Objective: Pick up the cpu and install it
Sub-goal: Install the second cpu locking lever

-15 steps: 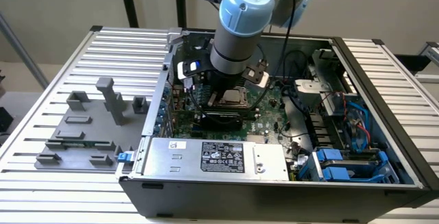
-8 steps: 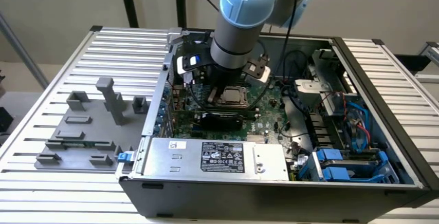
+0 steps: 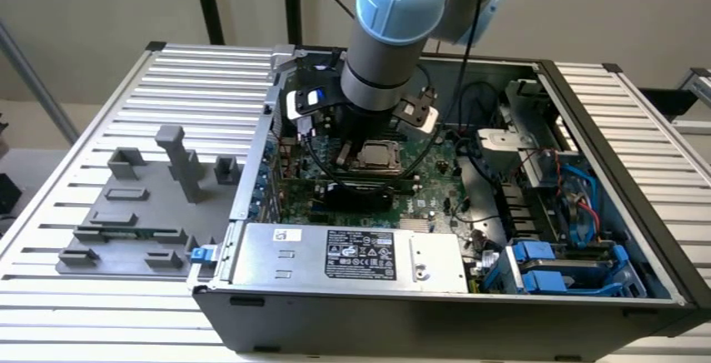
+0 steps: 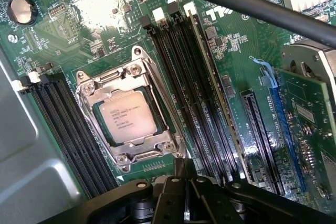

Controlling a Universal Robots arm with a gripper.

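Grey fixture blocks [image 3: 139,213]: left of the exterior frame, no chip on them.
cpu [image 4: 129,121]: looks seated already, centre-left in its metal socket frame [image 4: 131,114].
gripper [image 4: 185,195]: closed up, empty, hanging just beside the socket.
Left to do: not much, I'd guess.

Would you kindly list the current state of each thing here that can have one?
cpu: seated flat in the socket, metal top facing up.
socket frame: lying down around the cpu.
gripper: shut, holding nothing, above the motherboard beside the socket.
computer case: side panel off, interior exposed.
memory slots: one module in the ones right of the socket, the others empty.
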